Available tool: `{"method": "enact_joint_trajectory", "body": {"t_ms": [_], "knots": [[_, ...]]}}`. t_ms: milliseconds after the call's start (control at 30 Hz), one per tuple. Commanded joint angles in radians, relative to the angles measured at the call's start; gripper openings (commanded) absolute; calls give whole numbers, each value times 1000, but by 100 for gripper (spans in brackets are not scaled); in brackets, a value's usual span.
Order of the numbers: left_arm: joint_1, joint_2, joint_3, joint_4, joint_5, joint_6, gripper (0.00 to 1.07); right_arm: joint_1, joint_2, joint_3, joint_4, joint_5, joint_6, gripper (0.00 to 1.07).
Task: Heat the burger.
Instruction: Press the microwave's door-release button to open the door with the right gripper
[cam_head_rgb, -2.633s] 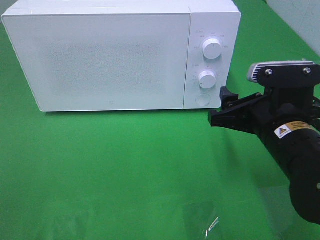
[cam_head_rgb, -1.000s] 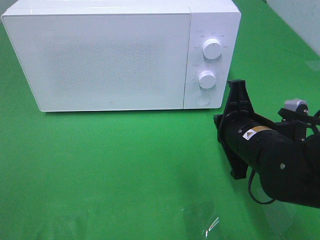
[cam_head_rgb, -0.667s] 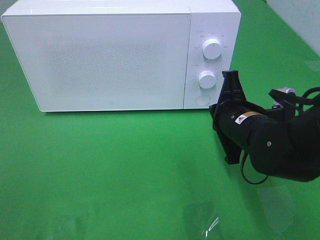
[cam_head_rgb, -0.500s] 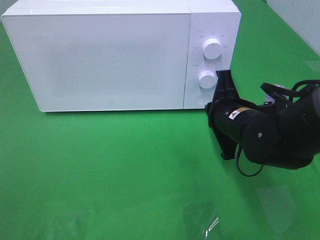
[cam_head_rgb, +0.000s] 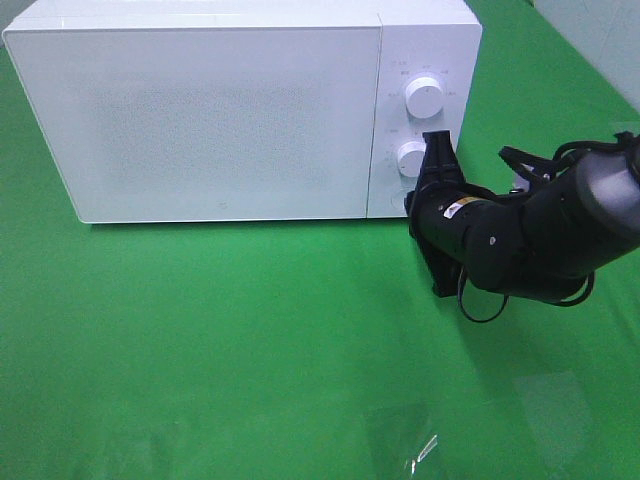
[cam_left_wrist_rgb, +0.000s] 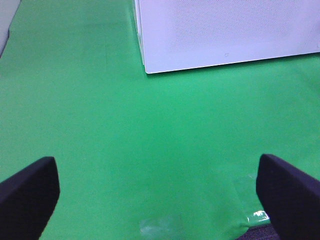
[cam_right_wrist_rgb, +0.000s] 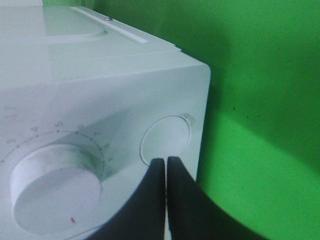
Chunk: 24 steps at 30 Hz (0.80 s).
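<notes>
- The green surface (cam_head_rgb: 250, 340) fills most of the high view. It is a matte cloth-like sheet lying flat, with nothing on it that I can make out as food.
- The microwave (cam_head_rgb: 200, 110) sits across the upper left of the frame. It is a white, smooth-cornered box whose door is shut and has a frosted, speckled panel I can't see through.
- The burger shows in none of the views, so it may be behind that door, but I can't tell.
- The right arm (cam_head_rgb: 540, 235) comes in from the right edge as a bulky, glossy black casing with a loose cable loop.
- The left end effector (cam_left_wrist_rgb: 159, 192) hangs released, its two dark rounded fingers (cam_left_wrist_rgb: 27, 195) wide apart over bare green, and holds nothing.
- The right end effector (cam_right_wrist_rgb: 165, 161) is clenched on nothing, its slim black tips pressed into one blunt point.
- Two round white knobs stack on the control panel, the upper knob (cam_head_rgb: 425, 97) and the lower knob (cam_head_rgb: 412, 158), both smooth plastic ringed with faint markings.
- The round button (cam_right_wrist_rgb: 166, 139) below them is a flat, flush disc, and the clenched tips sit at its lower edge.
- My guess is that pressing this button is the step in hand, either to release the door or to start it.
- The next move would then be a short, straight push centred on the disc, since the tips could skid off the slick plastic.
</notes>
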Motion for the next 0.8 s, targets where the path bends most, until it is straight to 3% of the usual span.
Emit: {"method": "enact_joint_trajectory", "body": {"t_ms": [33,800], "knots": [[1,-7,3,3,-11,-4,100,-10,16,-24,-15,7,2,0],[1,-7,3,3,-11,-4,100,-33,66,-109,40,-83,2,0]]}}
